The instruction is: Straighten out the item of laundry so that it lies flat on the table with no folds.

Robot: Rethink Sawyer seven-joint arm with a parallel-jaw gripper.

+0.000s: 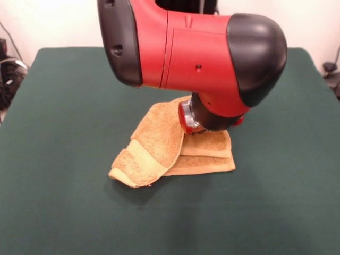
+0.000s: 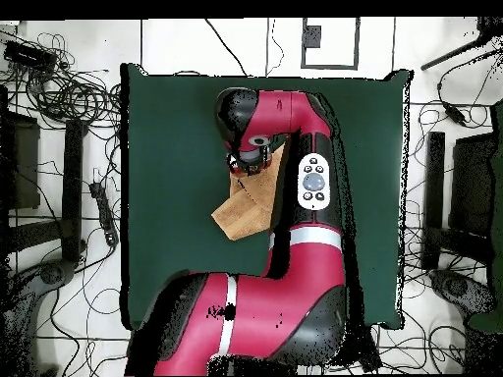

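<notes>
Near the middle of the green tabletop [image 1: 64, 159] the towel [image 1: 154, 146] lies folded over itself, the claw [image 1: 199, 130] low upon it, apparently to grip a layer, its opening hidden.

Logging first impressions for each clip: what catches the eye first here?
The big red and black arm fills the front view's top, its wrist coming down onto the towel. The orange-tan towel lies folded and bunched near the middle of the dark green table, layers overlapping.
</notes>
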